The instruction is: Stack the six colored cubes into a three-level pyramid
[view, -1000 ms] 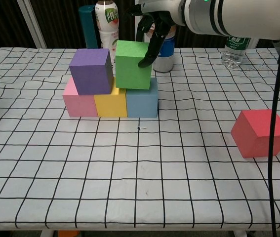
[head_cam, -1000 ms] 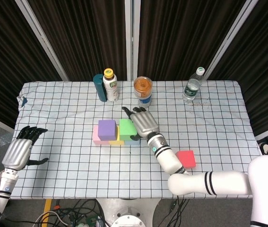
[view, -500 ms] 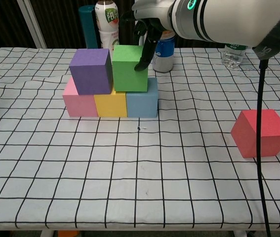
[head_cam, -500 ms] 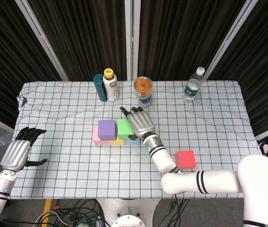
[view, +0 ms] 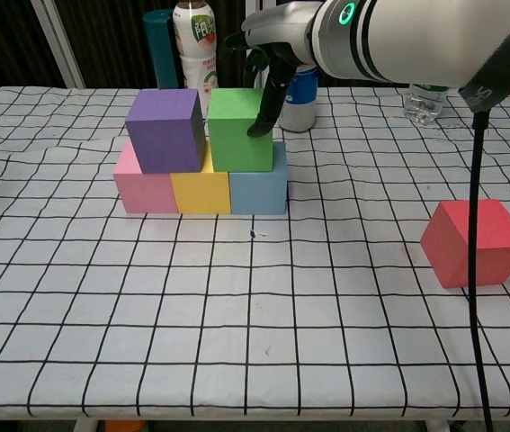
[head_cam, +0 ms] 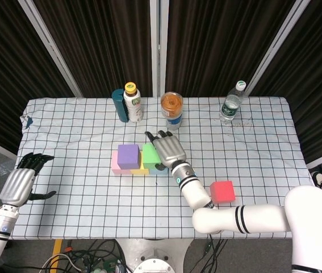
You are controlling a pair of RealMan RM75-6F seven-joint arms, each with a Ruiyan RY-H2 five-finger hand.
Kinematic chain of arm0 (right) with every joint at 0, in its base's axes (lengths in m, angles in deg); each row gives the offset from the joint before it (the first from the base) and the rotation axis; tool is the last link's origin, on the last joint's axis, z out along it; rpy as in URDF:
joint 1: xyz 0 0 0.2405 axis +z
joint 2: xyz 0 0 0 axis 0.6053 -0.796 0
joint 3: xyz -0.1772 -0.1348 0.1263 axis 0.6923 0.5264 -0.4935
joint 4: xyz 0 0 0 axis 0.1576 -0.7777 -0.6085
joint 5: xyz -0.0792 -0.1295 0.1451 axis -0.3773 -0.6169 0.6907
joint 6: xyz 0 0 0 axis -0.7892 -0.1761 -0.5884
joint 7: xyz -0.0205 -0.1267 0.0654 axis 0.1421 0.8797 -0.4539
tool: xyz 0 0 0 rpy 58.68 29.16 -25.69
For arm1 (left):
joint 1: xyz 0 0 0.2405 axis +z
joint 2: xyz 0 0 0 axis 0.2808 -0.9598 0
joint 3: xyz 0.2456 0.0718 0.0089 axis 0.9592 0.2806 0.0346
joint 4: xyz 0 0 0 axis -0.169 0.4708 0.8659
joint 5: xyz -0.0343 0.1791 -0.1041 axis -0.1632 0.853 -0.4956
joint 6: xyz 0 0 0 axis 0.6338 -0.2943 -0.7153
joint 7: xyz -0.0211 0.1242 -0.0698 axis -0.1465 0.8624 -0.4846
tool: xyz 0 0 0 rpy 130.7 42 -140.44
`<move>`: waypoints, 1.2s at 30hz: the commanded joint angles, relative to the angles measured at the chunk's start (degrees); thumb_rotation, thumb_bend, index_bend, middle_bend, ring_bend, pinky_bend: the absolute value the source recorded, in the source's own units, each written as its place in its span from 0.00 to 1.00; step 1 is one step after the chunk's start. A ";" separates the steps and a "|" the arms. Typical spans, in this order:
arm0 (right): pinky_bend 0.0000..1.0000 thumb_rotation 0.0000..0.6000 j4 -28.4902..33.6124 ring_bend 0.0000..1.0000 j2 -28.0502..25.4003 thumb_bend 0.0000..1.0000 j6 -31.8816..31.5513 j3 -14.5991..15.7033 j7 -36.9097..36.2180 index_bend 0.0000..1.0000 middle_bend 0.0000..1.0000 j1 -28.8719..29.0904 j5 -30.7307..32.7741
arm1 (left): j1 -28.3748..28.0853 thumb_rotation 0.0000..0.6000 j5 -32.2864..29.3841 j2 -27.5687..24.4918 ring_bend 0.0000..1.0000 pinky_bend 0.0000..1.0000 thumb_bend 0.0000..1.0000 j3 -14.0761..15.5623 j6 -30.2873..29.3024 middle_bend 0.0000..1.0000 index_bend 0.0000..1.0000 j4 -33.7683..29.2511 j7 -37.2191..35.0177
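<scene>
While right hand (view: 268, 54) holds green cube (view: 241, 129) on yellow/blue row beside purple (view: 165, 129) | step: second level nearly placed | left hand (head_cam: 20, 183) idle, fingers loosely curled, holding nothing | next: release, fetch red cube (view: 475, 241) near right.

Purple cube (view: 165, 129) and green cube (view: 242, 129) top three; red cube (view: 476, 241) apart.
</scene>
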State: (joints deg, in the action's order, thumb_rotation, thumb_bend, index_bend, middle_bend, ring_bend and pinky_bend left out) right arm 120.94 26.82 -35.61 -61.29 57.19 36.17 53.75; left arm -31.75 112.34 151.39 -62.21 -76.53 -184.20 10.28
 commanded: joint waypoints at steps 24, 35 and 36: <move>0.13 1.00 0.15 0.08 0.22 0.17 -0.76 -0.14 -1.49 0.00 0.38 -0.93 -1.60 | 0.76 1.00 0.65 -0.04 0.10 0.07 0.06 -0.12 0.26 0.16 0.19 0.67 -1.37; 0.13 1.00 -0.34 0.08 0.85 0.17 -0.64 0.04 -0.86 0.00 0.38 -0.64 -1.08 | 0.88 1.00 0.78 0.00 0.10 0.07 0.06 -0.12 0.66 0.16 0.19 1.15 -2.42; 0.13 1.00 -0.35 0.08 0.94 0.17 -0.69 -0.02 -0.87 0.00 0.38 -0.62 -1.08 | 0.88 1.00 0.83 0.01 0.10 0.07 0.06 -0.11 0.71 0.16 0.19 1.20 -2.55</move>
State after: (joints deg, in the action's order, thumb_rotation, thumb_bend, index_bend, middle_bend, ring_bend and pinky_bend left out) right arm 120.59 27.73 -36.28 -61.29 56.32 35.54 52.68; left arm -30.87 113.15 151.40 -62.32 -75.85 -183.02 7.77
